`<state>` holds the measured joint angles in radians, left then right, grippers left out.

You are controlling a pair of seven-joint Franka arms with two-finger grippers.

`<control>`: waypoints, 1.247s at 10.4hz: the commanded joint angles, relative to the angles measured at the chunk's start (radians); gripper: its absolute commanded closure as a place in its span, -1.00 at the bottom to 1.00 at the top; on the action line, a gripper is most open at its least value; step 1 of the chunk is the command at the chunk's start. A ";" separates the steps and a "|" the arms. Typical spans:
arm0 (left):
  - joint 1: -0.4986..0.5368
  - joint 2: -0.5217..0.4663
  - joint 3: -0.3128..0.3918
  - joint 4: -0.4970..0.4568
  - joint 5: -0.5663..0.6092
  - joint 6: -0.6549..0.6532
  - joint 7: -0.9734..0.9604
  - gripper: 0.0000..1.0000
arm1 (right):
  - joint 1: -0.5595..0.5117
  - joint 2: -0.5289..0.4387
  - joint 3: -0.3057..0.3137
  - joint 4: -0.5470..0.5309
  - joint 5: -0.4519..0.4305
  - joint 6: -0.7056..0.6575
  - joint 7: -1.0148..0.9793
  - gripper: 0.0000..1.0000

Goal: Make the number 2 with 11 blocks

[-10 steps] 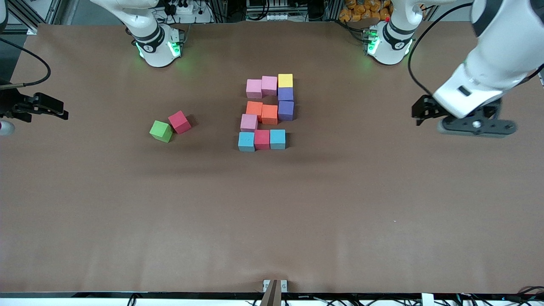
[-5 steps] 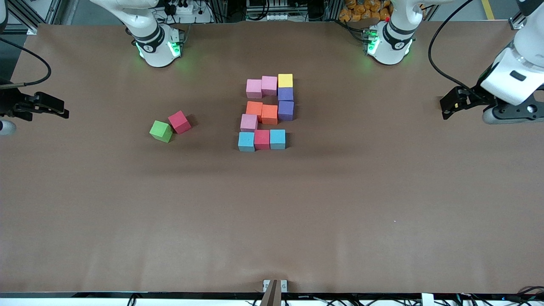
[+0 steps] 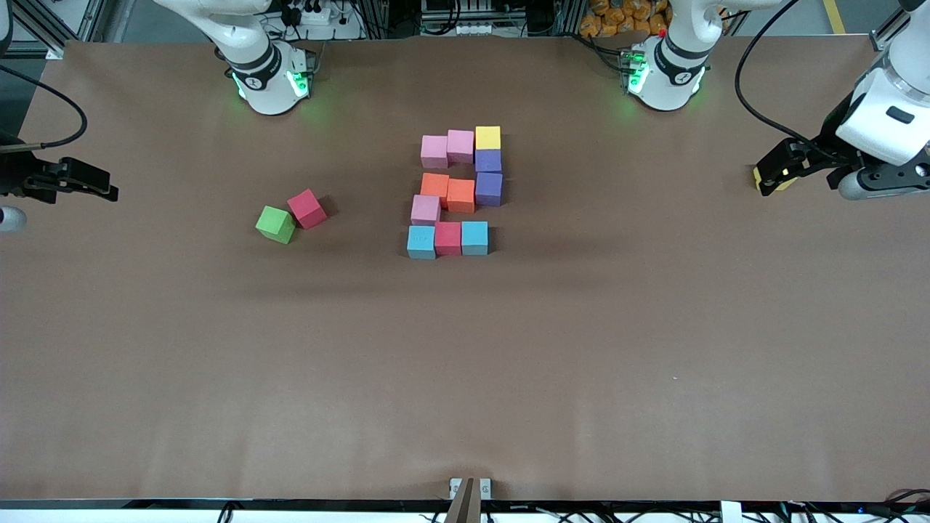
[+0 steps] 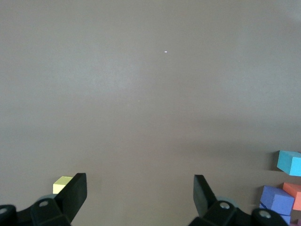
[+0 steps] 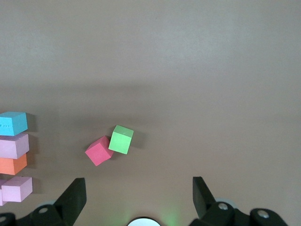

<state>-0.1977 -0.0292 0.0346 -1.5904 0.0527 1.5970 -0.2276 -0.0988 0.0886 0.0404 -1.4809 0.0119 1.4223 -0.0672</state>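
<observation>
Eleven blocks (image 3: 459,192) are lying packed together in the middle of the worktop (image 3: 465,363), arranged as a numeral 2, with the yellow block (image 3: 487,137) at the corner nearest the left arm's base. A loose red cube (image 3: 306,208) is touching a green cube (image 3: 276,224) toward the right arm's end. The left gripper (image 3: 774,174) is being held over the worktop's left-arm end, jaws wide and empty. The right gripper (image 3: 91,183) is waiting over the other end, jaws wide and empty.
</observation>
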 commanded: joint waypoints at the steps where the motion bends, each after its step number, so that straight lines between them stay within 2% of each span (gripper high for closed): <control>1: -0.014 -0.023 0.013 -0.019 -0.016 -0.009 0.042 -1.00 | -0.002 -0.018 0.003 -0.015 0.003 -0.003 0.021 -1.00; 3: -0.009 -0.017 0.015 -0.014 -0.017 -0.011 0.121 -1.00 | 0.001 -0.018 0.007 -0.012 0.002 0.000 0.026 -1.00; 7: -0.014 -0.012 0.013 0.017 -0.017 -0.041 0.126 -1.00 | 0.014 -0.018 0.007 -0.009 0.005 -0.005 0.084 -1.00; 13: -0.020 -0.011 0.015 0.012 -0.048 -0.042 0.129 -1.00 | 0.013 -0.018 0.009 -0.010 0.005 -0.008 0.084 -1.00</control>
<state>-0.2092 -0.0315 0.0379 -1.5810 0.0284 1.5709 -0.1198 -0.0842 0.0885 0.0458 -1.4807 0.0119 1.4221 -0.0035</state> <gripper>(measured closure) 0.000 0.000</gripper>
